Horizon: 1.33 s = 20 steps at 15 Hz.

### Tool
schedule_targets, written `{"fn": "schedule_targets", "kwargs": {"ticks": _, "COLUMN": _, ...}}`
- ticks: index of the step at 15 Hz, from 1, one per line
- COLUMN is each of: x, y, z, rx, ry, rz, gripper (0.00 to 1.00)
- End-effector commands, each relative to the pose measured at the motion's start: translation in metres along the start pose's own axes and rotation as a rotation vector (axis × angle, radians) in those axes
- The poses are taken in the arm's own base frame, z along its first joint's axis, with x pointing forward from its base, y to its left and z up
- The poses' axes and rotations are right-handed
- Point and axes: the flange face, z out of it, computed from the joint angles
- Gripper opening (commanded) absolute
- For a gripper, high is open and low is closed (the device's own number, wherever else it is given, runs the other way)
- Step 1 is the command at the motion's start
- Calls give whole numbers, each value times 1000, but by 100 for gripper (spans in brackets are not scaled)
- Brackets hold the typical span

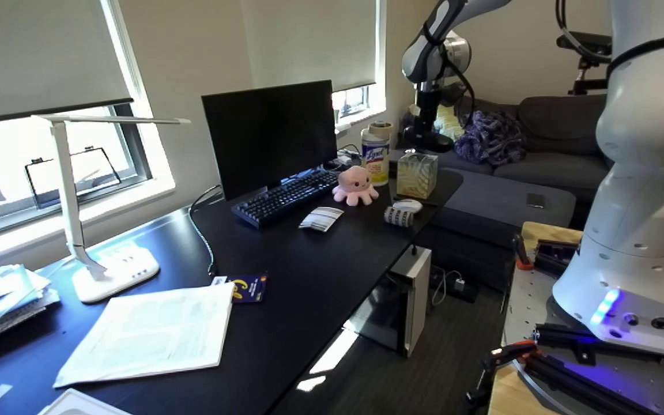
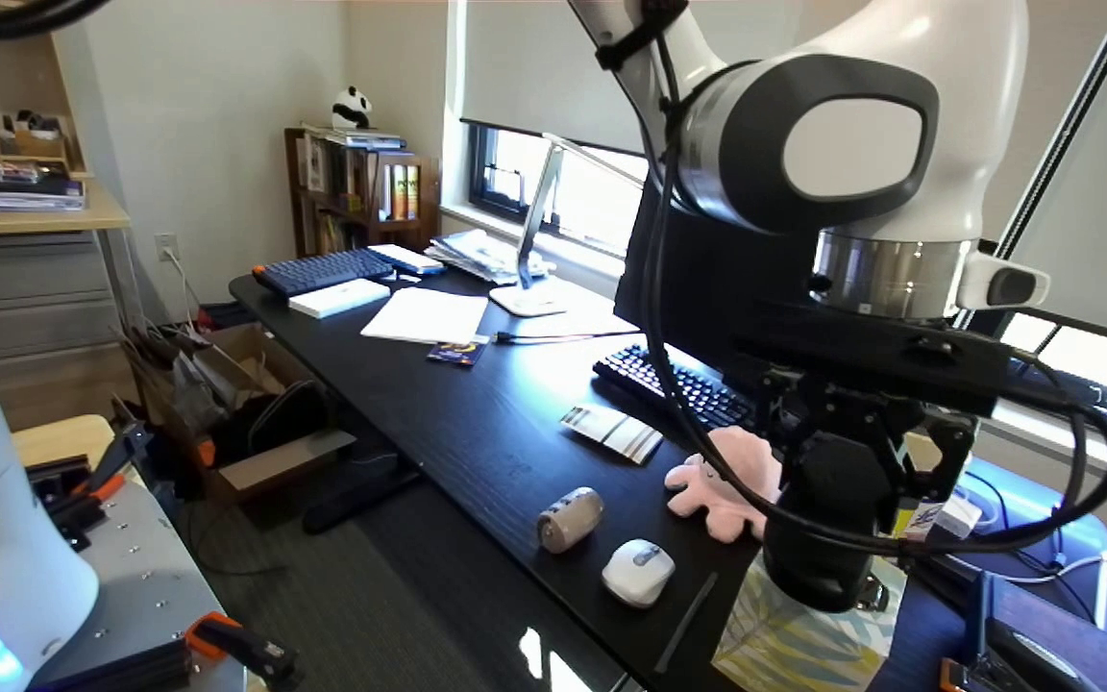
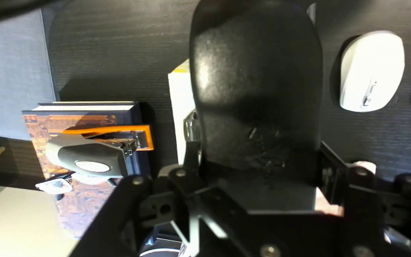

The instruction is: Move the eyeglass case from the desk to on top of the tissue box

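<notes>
Watching through the wrist view, I had the eyeglass case lengthwise in the upper middle of the frame, gripped in the hand, whose fingers stood apart by the case's width, one along each side. Partly hidden by it, left of centre, showed a pale edge of the tissue box. In an exterior view, right of centre, the case hung just over the box's top; I could not tell whether the two touched. The wrist view also gave me a white mouse at upper right, and a grey-and-orange tool lying on a book at lower left. Farther along, in an exterior view, a pink plush octopus sat on the desk, right of centre, just left of the case. Past it, nearer the middle of the frame, lay a flat striped piece and a keyboard. Beyond those, higher in the frame, white papers rested near a lamp. Farthest off, at upper left, I saw a toy panda above a brown bookcase.
</notes>
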Motion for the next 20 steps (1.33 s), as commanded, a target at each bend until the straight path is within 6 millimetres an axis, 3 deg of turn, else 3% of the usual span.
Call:
{"fn": "schedule_targets", "kwargs": {"ticks": 1, "x": 10, "y": 24, "z": 15, "rx": 31, "ry": 6, "rz": -87, "gripper": 51}}
{"fn": "schedule_targets", "kwargs": {"ticks": 8, "x": 25, "y": 35, "z": 44, "rx": 122, "ry": 11, "rz": -126, "gripper": 51}}
{"fn": "schedule_targets", "kwargs": {"ticks": 13, "x": 29, "y": 45, "z": 54, "rx": 138, "ry": -17, "rz": -118, "gripper": 51}}
{"fn": "schedule_targets", "kwargs": {"ticks": 14, "x": 30, "y": 47, "z": 53, "rx": 131, "ry": -21, "rz": -116, "gripper": 94}}
{"fn": "schedule_targets", "kwargs": {"ticks": 16, "x": 32, "y": 50, "z": 48, "rx": 122, "ry": -7, "rz": -109, "gripper": 100}}
{"fn": "schedule_targets", "kwargs": {"ticks": 20, "x": 34, "y": 53, "z": 28, "rx": 99, "ry": 30, "rz": -93, "gripper": 100}}
